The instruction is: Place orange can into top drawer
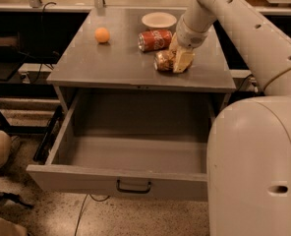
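Observation:
The orange can [163,61] lies on its side on the grey cabinet top [111,63], right of centre near the front edge. My gripper [177,59] comes down from the upper right, with one pale finger [183,61] against the can's right end and the other behind it. The top drawer [135,151] stands pulled wide open below, its grey inside bare, with a dark pull handle [133,186] centred on its front.
A red cola can [155,40] lies on its side just behind the orange can. A white bowl [159,19] sits at the back. A small orange ball [102,35] rests at the left. My pale arm and base [253,156] fill the right side.

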`<action>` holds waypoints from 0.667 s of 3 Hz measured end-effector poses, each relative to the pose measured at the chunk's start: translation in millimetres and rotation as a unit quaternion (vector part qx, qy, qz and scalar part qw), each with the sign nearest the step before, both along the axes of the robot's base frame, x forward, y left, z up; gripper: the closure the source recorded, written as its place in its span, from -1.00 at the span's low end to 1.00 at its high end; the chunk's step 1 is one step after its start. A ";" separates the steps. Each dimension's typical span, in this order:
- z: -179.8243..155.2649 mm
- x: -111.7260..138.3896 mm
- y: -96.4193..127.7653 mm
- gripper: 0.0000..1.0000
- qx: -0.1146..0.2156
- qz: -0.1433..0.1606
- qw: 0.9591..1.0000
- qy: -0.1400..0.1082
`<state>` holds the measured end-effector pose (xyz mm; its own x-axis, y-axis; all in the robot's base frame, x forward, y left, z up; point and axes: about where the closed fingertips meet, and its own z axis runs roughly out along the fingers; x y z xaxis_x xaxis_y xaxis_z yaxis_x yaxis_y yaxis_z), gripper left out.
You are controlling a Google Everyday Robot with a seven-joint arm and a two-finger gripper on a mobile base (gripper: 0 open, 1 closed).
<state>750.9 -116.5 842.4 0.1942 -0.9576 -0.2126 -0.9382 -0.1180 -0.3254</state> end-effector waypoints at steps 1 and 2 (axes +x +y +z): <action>4.1 -4.7 -0.5 0.72 0.002 0.001 1.000 -0.004; 29.0 -27.2 -10.9 1.00 0.003 -0.006 1.000 -0.022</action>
<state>723.7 -127.5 871.4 0.1918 -0.9587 -0.2099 -0.9244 -0.1046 -0.3669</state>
